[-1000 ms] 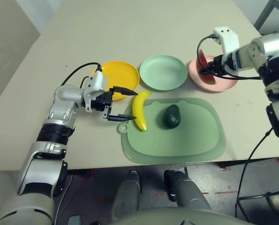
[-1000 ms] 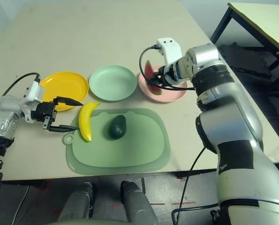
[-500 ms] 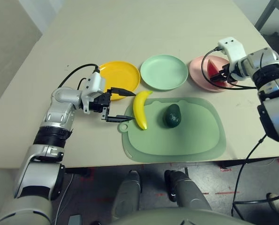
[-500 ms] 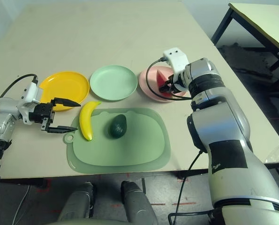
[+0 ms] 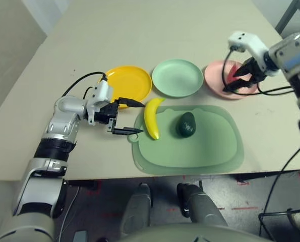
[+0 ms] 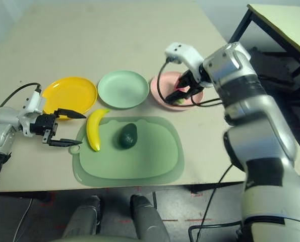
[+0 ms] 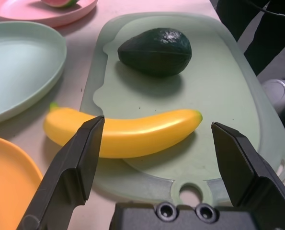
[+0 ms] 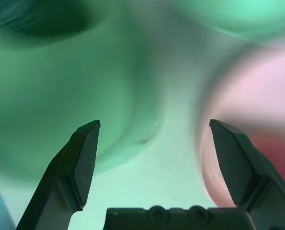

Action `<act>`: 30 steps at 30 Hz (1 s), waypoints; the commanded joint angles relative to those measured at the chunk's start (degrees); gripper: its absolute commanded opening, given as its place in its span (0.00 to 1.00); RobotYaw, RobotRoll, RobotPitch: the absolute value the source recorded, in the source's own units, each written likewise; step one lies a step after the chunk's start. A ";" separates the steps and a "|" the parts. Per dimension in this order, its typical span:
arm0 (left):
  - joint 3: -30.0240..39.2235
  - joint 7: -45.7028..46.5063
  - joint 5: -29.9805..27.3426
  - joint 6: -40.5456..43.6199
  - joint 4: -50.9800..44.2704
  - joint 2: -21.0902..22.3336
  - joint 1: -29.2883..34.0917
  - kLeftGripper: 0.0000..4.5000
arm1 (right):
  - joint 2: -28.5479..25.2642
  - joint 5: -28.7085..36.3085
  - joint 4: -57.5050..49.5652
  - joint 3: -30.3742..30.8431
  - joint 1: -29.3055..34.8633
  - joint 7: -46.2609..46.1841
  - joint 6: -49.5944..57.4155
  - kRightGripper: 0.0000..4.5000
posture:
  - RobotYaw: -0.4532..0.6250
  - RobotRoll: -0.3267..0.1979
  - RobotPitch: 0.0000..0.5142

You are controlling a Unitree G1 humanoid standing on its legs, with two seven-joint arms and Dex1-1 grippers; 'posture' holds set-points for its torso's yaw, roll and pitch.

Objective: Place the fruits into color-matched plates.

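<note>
The yellow banana (image 5: 151,117) lies across the left edge of the green mat, with the dark green avocado (image 5: 186,124) to its right on the mat. The watermelon wedge (image 7: 60,2) rests in the pink plate (image 5: 211,83). The yellow plate (image 5: 130,82) and the mint green plate (image 5: 178,77) hold nothing. My left gripper (image 5: 131,117) is open just left of the banana, its fingers pointing at it without touching. Above the near side of the pink plate, my right gripper (image 5: 239,82) hovers open and holds nothing.
The large green mat (image 5: 200,151) lies near the table's front edge, with a hanging hole at its left corner. Black cables loop from both wrists. The far half of the tan table is bare; a dark table leg stands off to the right.
My right gripper has opened, let go of the watermelon in the pink plate and lifted clear. The left gripper has edged a little away from the banana.
</note>
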 commanded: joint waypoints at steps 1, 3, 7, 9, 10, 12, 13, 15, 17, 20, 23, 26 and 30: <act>-0.66 -1.23 0.49 0.73 -0.97 0.14 0.21 1.00 | -2.08 5.50 -6.43 3.79 0.56 1.05 -14.51 0.99 | 0.42 0.62 0.38; -1.21 -1.67 0.44 0.83 -1.43 0.15 0.31 1.00 | -2.00 7.51 -6.73 5.76 -0.16 1.05 -20.61 0.99 | 0.42 0.62 0.38; -1.93 -1.75 0.25 1.30 -2.32 0.00 0.60 1.00 | 0.26 8.67 -6.68 8.34 -1.58 1.05 -27.45 0.99 | 0.42 0.62 0.38; -1.92 -1.75 0.32 1.61 -2.74 -0.30 0.69 1.00 | 3.16 7.57 -4.96 8.50 -2.68 1.05 -29.34 0.99 | 0.42 0.62 0.38; -1.88 -1.72 0.31 1.80 -3.03 -0.43 0.78 1.00 | 5.09 6.68 -3.59 8.20 -3.35 1.05 -30.13 0.99 | 0.43 0.62 0.38; -1.77 -1.65 0.25 2.18 -3.54 -0.55 0.98 1.00 | 8.03 5.43 -1.26 7.61 -4.25 1.05 -31.57 0.99 | 0.43 0.62 0.38; -1.73 -1.59 0.24 2.35 -3.83 -0.57 1.10 1.00 | 9.19 4.88 -0.20 7.51 -4.61 1.05 -32.27 0.99 | 0.43 0.62 0.38; -1.65 -1.46 0.24 2.69 -4.31 -0.61 1.35 1.00 | 11.09 3.94 1.73 7.42 -5.10 1.05 -33.96 0.99 | 0.43 0.62 0.38; -1.61 -1.31 0.24 2.95 -4.78 -0.64 1.66 1.00 | 12.53 3.27 3.55 7.42 -5.45 1.05 -35.57 0.99 | 0.43 0.62 0.38; -1.27 -0.94 0.00 3.37 -5.76 -0.53 2.22 1.00 | 14.24 2.66 5.90 7.36 -5.97 1.05 -37.82 0.99 | 0.45 0.62 0.39; -0.90 -0.36 -0.38 4.09 -6.46 -0.63 2.48 1.00 | 15.38 1.94 7.63 7.58 -6.01 1.05 -40.00 0.99 | 0.46 0.62 0.39; -0.88 -0.23 -0.41 4.37 -6.87 -0.51 2.61 1.00 | 16.27 1.19 8.98 7.97 -5.58 1.05 -41.36 0.99 | 0.46 0.62 0.39; -0.94 -0.26 -0.17 4.39 -6.51 -0.40 2.04 1.00 | 17.38 0.44 10.88 8.00 -4.70 1.05 -42.53 0.99 | 0.47 0.62 0.40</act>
